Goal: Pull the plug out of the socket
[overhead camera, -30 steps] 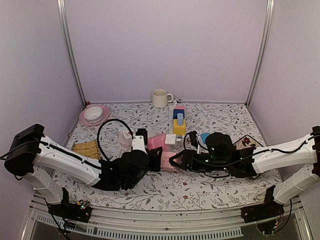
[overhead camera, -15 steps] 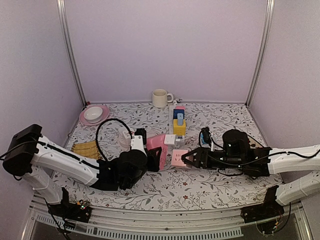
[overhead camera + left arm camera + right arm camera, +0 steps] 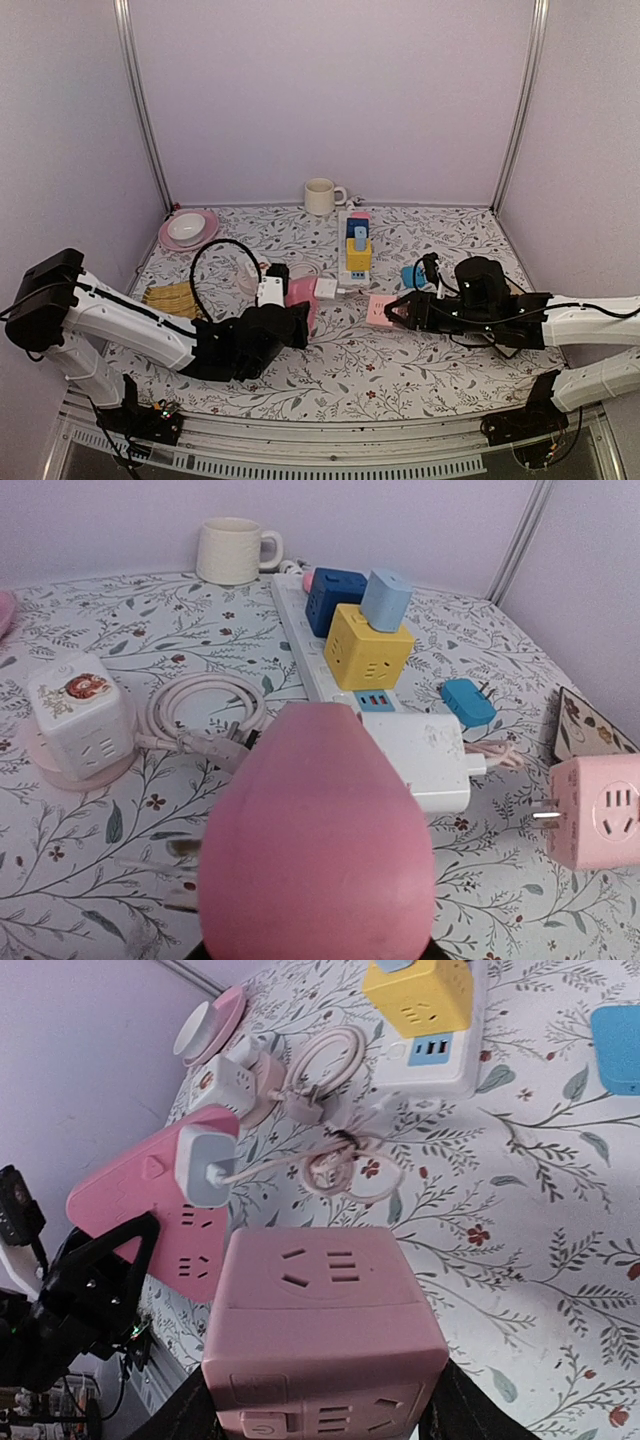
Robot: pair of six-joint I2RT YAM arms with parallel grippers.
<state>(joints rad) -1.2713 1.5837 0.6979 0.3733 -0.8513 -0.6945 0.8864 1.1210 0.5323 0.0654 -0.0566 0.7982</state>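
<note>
The plug [image 3: 380,311] sits clear of the socket [image 3: 301,296]. The left gripper [image 3: 297,318], narrowly parted, clamps the socket left of centre. The right gripper [image 3: 398,311], half open, grips the plug (a pink cube) further right. A shallow hold might drop it.

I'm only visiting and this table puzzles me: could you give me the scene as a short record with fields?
Left gripper: shut on pink power strip
Right gripper: shut on pink cube plug
Plug and strip: apart, the plug's prongs bare
Plugged into pink strip: white charger
Farther back: white power strip carrying a yellow cube, mug
</note>
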